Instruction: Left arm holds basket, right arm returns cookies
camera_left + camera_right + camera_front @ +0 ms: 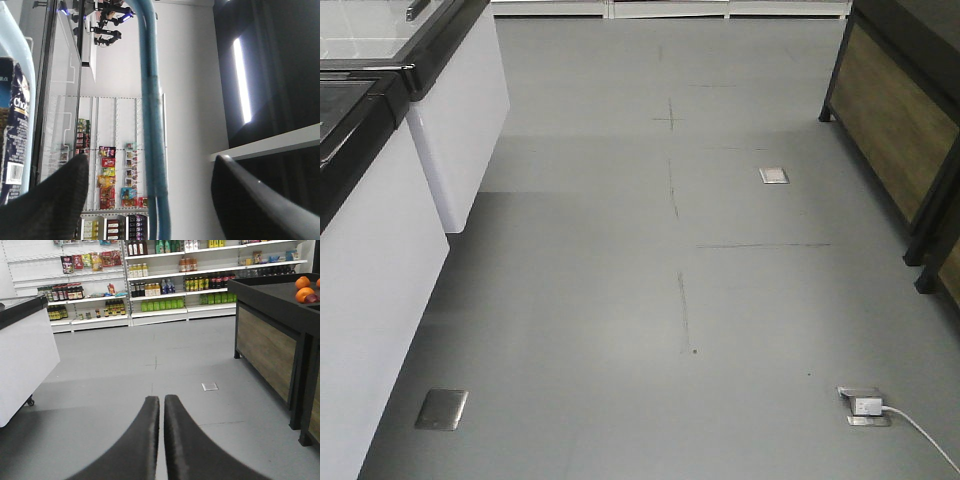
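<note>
In the left wrist view the basket's blue handle [151, 100] runs straight up between the wide-spread black fingers [55, 200] of my left gripper [151, 159]. Neither finger touches it, and the gripper is open. A light-blue curve of the basket rim [22, 55] shows at the far left. Behind it stands the cookies box [15, 120], dark navy with a white barcode panel. In the right wrist view my right gripper [162, 399] is shut with nothing in it, hanging above the grey floor. Neither arm appears in the front view.
A white chest freezer [380, 250] lines the left side of the aisle. A wood-panelled counter [900, 120] stands on the right, with oranges [302, 287] on top. Stocked shelves [175, 285] fill the far wall. A floor socket with a plugged white cable [865, 405] lies front right.
</note>
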